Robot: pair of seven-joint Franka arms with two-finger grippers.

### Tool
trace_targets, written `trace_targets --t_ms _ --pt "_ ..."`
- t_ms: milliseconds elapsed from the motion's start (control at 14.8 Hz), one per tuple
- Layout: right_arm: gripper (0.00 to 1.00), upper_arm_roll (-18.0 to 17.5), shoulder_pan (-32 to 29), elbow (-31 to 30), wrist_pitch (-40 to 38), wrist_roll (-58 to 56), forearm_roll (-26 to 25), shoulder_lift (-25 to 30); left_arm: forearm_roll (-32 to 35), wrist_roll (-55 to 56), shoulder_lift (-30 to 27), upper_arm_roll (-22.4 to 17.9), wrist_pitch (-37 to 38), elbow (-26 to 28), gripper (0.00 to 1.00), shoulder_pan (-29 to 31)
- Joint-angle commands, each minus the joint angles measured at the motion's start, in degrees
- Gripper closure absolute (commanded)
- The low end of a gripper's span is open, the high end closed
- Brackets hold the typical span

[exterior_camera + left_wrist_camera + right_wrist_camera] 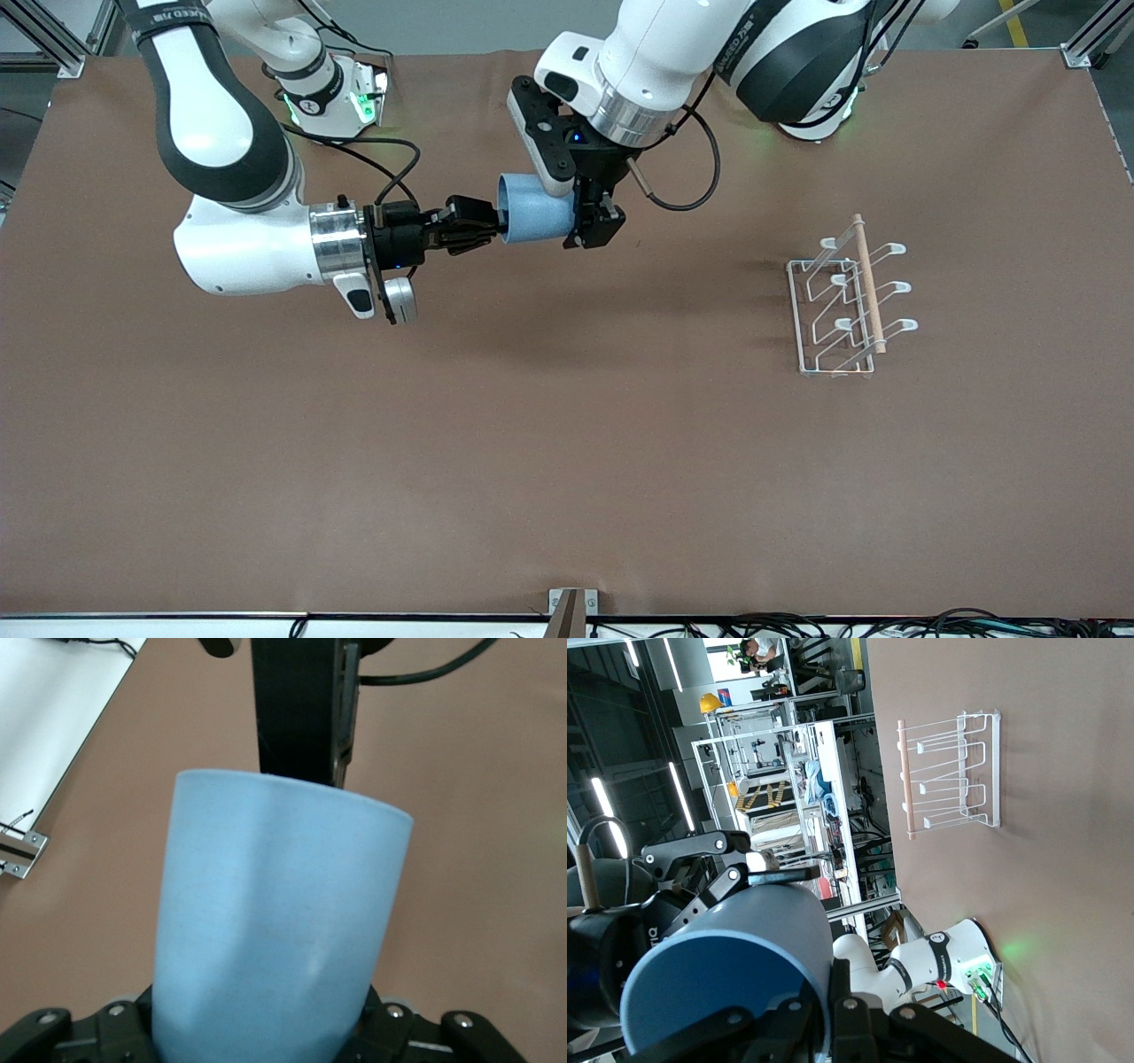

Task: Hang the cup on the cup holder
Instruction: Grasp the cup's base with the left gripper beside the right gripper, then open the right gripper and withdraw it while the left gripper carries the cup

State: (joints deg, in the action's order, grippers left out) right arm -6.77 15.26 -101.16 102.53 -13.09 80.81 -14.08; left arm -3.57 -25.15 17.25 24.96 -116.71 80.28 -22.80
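The light-blue cup (pixel 536 210) hangs on its side in the air over the table's middle, held by my right gripper. My right gripper (pixel 496 229) is shut on its rim, with one finger inside the mouth and one outside. My left gripper (pixel 592 221) is closing on the base end. In the left wrist view the cup (pixel 275 921) fills the middle between my left gripper (pixel 266 1028). The right wrist view shows the cup's mouth (pixel 735 974) at my right gripper (pixel 833 1010). The white wire cup holder (pixel 866 282) with its wooden rod stands on the table toward the left arm's end, also in the right wrist view (pixel 996 771).
Brown table mat (pixel 567 461) spreads under both arms. A small bracket (pixel 571 607) and cables lie along the edge nearest the front camera. Aluminium frame posts (pixel 1085 44) stand at the corners by the arm bases.
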Motion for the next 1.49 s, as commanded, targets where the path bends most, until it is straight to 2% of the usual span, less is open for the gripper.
trace_targets --t_ms 0,135,203,271,339,474,610,880,1151,1287,1422 --pt "0.95 0.26 0.48 -0.45 -0.58 -0.53 1.10 0.72 0.94 -1.05 1.12 0.00 -0.10 -1.09 0.51 -0.14" --pt "0.93 0.26 0.48 -0.45 -0.58 -0.45 1.02 0.72 1.02 -1.05 1.12 -0.09 -0.01 -1.09 0.51 -0.05" --pt "0.84 0.26 0.39 -0.45 -0.75 0.16 1.10 0.72 1.02 -1.05 1.03 -0.09 0.43 -1.09 0.51 0.21" --pt "0.30 0.26 0.22 -0.45 -0.67 -0.18 1.02 0.81 1.20 -1.13 1.03 -0.17 0.69 -1.09 0.51 0.38" --pt "0.01 0.35 0.04 -0.36 -0.66 -0.01 0.67 0.90 1.90 -1.22 0.95 -0.26 0.78 -1.09 0.51 0.47" --pt "0.00 0.70 -0.57 -0.45 -0.67 -0.09 -0.04 0.90 3.92 -1.22 0.77 -0.18 2.44 -1.09 0.51 0.56" --pt "0.00 0.79 -2.32 -0.71 -0.49 -0.10 -2.92 0.99 5.15 -1.22 0.59 -0.26 5.34 -1.09 0.51 0.82" --pt "0.00 0.79 -8.21 -0.97 -0.49 -0.01 -15.48 1.07 11.55 -1.66 0.42 -0.35 13.68 -1.09 0.51 1.09" --pt "0.00 0.88 -15.06 -3.26 -0.49 0.08 -28.75 1.77 19.37 -6.83 0.77 -0.44 24.23 -0.48 0.50 3.20" --pt "0.00 0.88 -19.37 -3.17 -0.58 0.08 -38.40 2.47 26.65 -8.60 1.03 -0.44 29.93 -0.13 0.50 3.99" --pt "0.00 0.88 -22.45 -3.26 -0.66 0.08 -46.32 4.93 29.93 -9.22 1.03 -0.44 33.64 1.71 0.50 4.51"
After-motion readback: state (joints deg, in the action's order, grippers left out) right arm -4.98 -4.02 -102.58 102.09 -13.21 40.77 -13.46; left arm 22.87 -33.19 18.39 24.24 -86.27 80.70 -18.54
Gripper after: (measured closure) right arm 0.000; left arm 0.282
